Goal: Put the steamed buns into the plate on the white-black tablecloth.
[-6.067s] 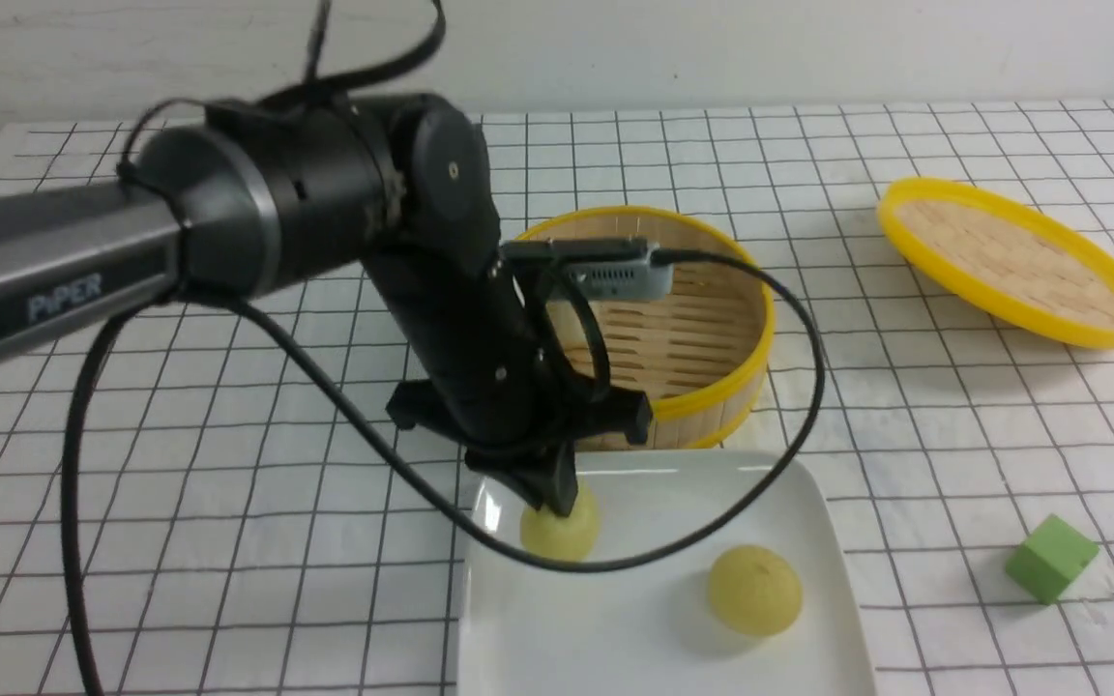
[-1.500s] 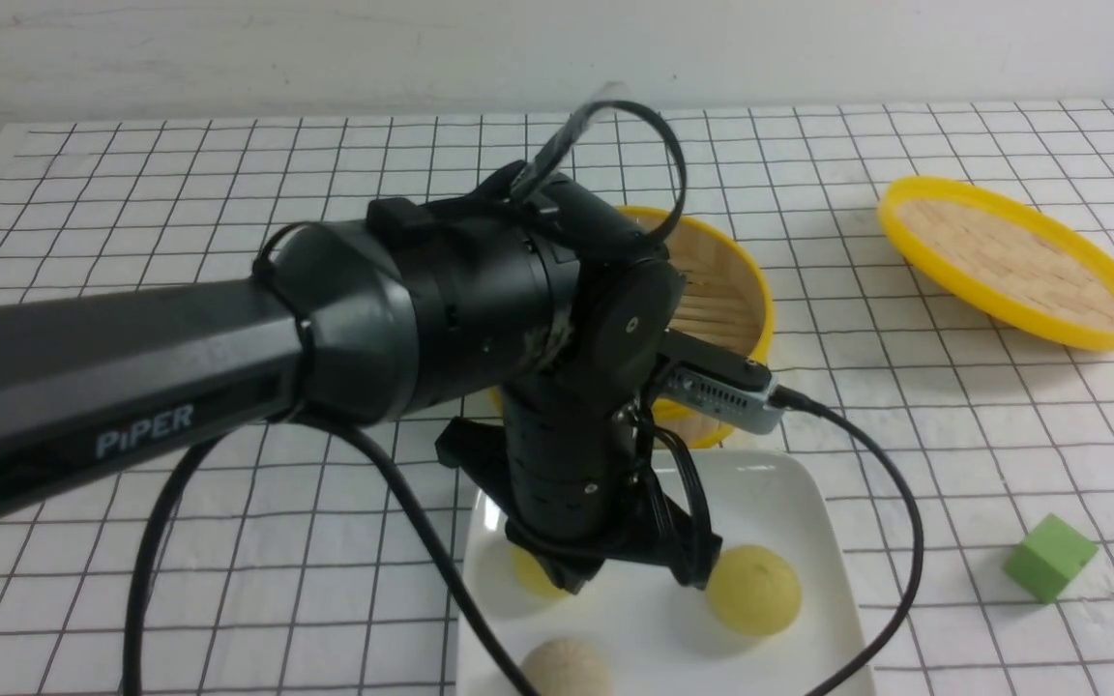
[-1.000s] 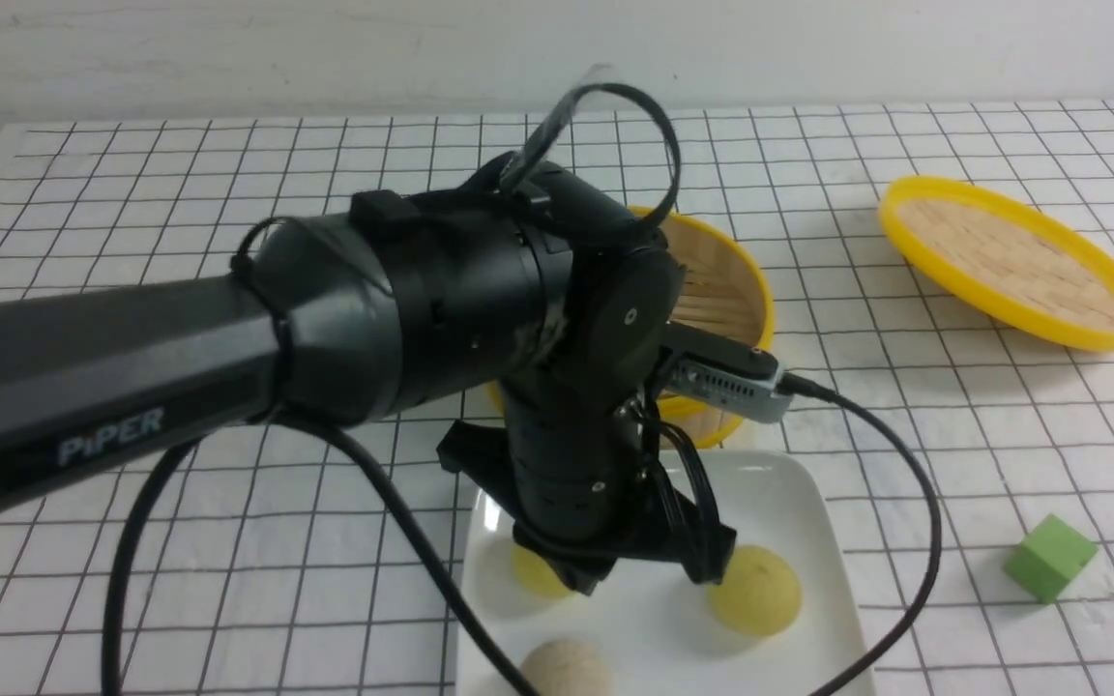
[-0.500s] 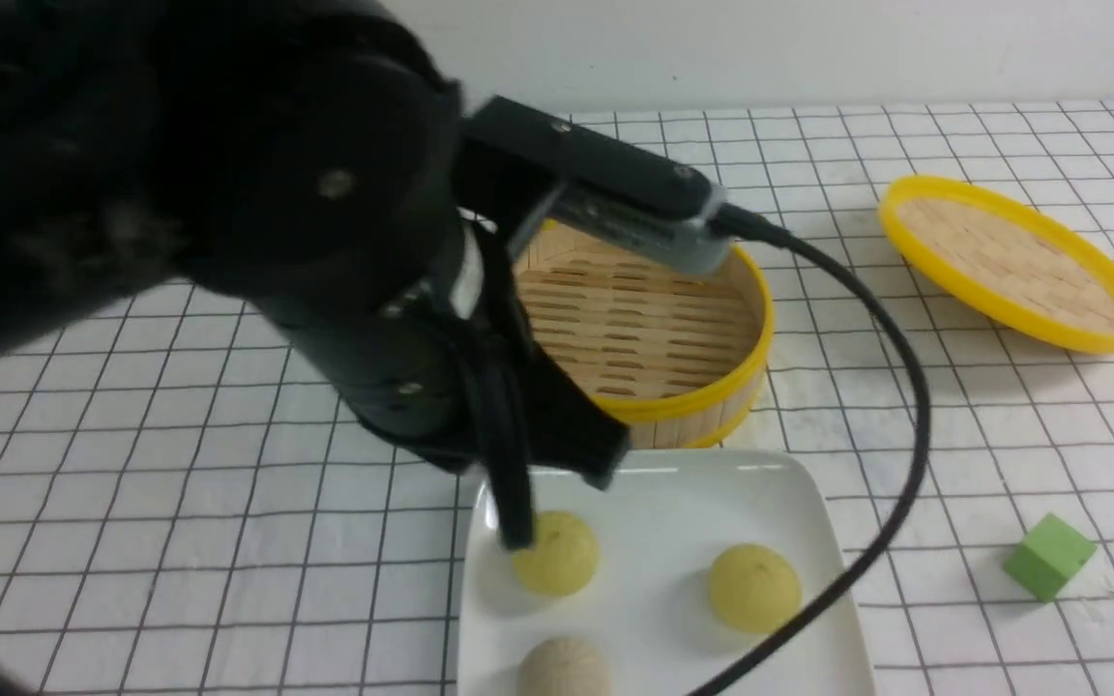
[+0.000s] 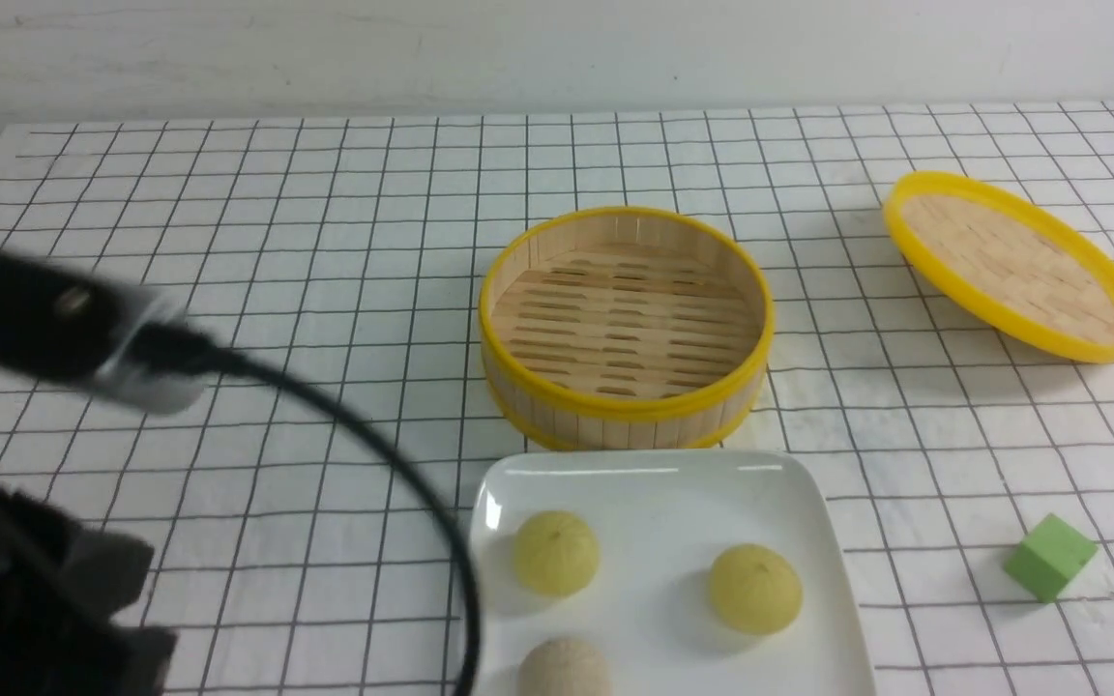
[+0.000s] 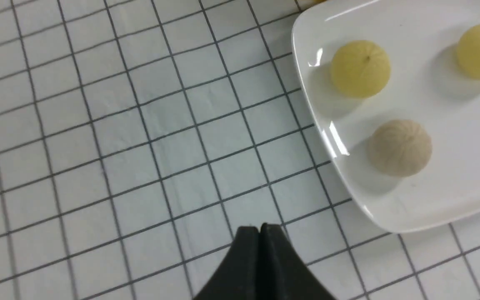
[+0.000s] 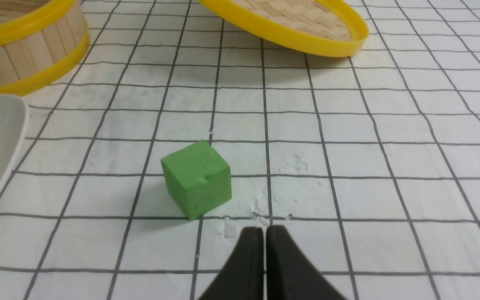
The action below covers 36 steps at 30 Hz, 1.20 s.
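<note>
At the far left of the front view, the black left arm [image 5: 25, 541] and its cable sat blurred at the frame's edge. The left claw [image 6: 259, 229] hung above the white cloth with a thin black grid [image 5: 325, 242], its jaws pressed together, holding nothing, beside the plate's corner. On the glossy white square plate [image 5: 654, 474] lay three steamed buns, well apart: one pale yellow-green bun [image 5: 556, 553], a beige-white bun [image 5: 564, 667] at the near edge, and a second yellow-green bun [image 5: 754, 589]. Just behind the plate stood the round yellow-rimmed bamboo steamer basket [image 5: 626, 325]. Farther right a yellow-rimmed bamboo lid [image 5: 1014, 261] lay tilted. Near it, a green cube [image 7: 196, 178] sat before the right claw [image 7: 263, 231], whose jaws were nearly together, gripping nothing.
</note>
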Motion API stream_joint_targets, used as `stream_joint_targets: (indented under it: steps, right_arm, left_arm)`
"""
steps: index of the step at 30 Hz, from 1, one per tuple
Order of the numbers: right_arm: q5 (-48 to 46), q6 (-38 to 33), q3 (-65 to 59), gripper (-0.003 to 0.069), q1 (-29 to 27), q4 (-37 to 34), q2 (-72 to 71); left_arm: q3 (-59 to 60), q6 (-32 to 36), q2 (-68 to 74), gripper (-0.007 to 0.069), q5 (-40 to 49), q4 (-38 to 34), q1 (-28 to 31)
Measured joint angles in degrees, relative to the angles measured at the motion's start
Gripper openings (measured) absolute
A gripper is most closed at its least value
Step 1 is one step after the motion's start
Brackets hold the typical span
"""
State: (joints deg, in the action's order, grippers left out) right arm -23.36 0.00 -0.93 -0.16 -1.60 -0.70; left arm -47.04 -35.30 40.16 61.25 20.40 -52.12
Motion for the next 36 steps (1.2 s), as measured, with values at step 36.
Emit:
stream_joint_targets:
  steps: [36]
  right_arm:
    - [0.00,0.00,0.00,0.0072,0.00,0.00,0.00]
  left_arm:
    - [28.43,-13.42,-19.56,0.0030,-31.90,2.83,8.03]
